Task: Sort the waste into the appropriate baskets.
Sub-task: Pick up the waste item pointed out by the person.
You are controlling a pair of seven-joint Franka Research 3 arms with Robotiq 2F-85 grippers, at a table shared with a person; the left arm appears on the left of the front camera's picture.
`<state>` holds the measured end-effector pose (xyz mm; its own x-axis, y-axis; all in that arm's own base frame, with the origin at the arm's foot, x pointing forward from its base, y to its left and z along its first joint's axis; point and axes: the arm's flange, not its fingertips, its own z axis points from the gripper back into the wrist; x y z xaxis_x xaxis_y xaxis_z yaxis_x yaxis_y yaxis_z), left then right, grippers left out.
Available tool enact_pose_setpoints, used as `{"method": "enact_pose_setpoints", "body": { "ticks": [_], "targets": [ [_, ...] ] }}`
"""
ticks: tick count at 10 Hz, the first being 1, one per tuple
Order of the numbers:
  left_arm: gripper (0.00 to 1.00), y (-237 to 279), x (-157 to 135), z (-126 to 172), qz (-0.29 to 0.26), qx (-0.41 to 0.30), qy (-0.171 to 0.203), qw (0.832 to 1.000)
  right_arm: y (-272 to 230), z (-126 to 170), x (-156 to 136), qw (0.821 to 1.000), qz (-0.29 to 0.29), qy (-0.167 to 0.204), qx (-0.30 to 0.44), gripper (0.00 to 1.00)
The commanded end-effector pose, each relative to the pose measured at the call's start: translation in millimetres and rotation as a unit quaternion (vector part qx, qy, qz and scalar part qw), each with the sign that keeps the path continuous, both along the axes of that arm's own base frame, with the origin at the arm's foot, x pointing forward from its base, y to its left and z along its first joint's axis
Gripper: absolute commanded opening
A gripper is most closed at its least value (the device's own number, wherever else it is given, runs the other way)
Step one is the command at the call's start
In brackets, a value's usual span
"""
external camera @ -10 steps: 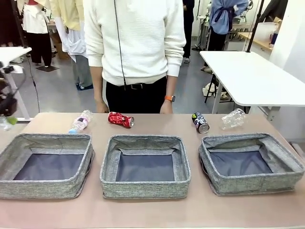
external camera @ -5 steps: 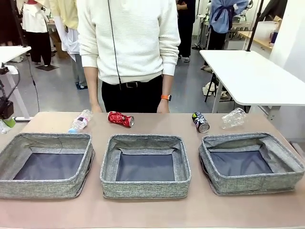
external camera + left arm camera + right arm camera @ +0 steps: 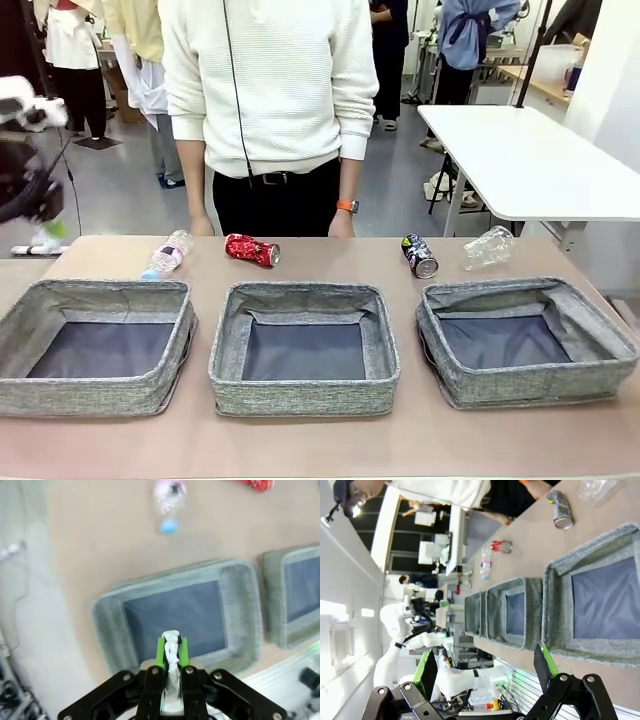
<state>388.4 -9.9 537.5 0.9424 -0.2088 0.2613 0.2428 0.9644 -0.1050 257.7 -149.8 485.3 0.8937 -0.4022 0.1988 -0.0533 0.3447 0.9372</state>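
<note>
— What has been altered in the last second?
— Nothing on the table (image 3: 320, 445) itself. The left basket (image 3: 100, 288), middle basket (image 3: 300, 291) and right basket (image 3: 500, 288) are found unmoved, their dark floors bare. The left arm (image 3: 25, 170), which had been low at the table's left edge, has been raised and is caught there blurred in motion.
— And the other side?
— The right gripper (image 3: 485, 664) is held with its jaws spread wide and nothing between them. The right basket is seen nearest in its wrist view.
— Has any waste been shifted?
— None along the far edge. The clear bottle (image 3: 168, 254), red can (image 3: 251, 250), dark can (image 3: 420, 256) and crushed bottle (image 3: 489, 248) are left where they lay, all outside the baskets.
— What is being carried, then?
— A tissue wad (image 3: 172, 639) is pinched between the pressed-together pads of the left gripper (image 3: 171, 650). The left basket is seen just beyond its fingertips in the left wrist view.
— What is meant by that for the task?
— The first item is judged to be on its way to a basket. A release over the left basket is probably called for next. No item has yet been sorted.
</note>
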Motion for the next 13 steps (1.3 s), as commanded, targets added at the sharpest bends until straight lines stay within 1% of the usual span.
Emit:
{"method": "enact_pose_setpoints", "body": {
  "ticks": [1,2,3,4,5,6,7,9,10,11,12,13],
  "targets": [
    [0.09,-81,-11,80,-0.061,0.011,0.008,0.998,-1,3,3,1.000,0.002,-0.017,0.005,1.00],
    [0.09,-129,-15,112,-0.056,0.010,0.003,0.998,-1,3,3,1.000,0.002,-0.017,0.005,1.00],
    [0.09,-178,-24,141,-0.084,-0.004,0.006,0.996,-1,3,3,1.000,0.002,-0.017,0.005,1.00],
    [0.09,-216,-33,164,-0.103,-0.006,-0.005,0.995,-1,3,3,1.000,0.002,-0.017,0.005,1.00],
    [0.09,-247,-41,187,-0.117,-0.007,-0.008,0.993,-1,3,3,1.000,0.002,-0.017,0.005,1.00],
    [0.09,-278,-51,221,-0.124,-0.033,-0.010,0.992,-1,3,3,1.000,0.002,-0.017,0.005,1.00],
    [0.09,-293,-57,238,-0.113,-0.019,-0.019,0.993,-1,3,3,1.000,0.002,-0.017,0.005,1.00],
    [0.09,-320,-68,257,-0.128,-0.002,-0.006,0.992,-1,3,3,1.000,0.002,-0.017,0.005,1.00],
    [0.09,-327,-72,263,-0.128,0.011,-0.014,0.992,-1,3,3,1.000,0.002,-0.017,0.005,1.00],
    [0.09,-330,-76,267,-0.133,0.010,-0.014,0.991,-1,3,3,1.000,0.002,-0.017,0.005,1.00],
    [0.09,-331,-77,267,-0.146,0.002,-0.012,0.989,-1,3,3,1.000,0.002,-0.017,0.005,1.00],
    [0.09,-332,-74,261,-0.143,0.002,-0.001,0.990,-1,3,3,1.000,0.002,-0.017,0.005,1.00]
  ]
}}
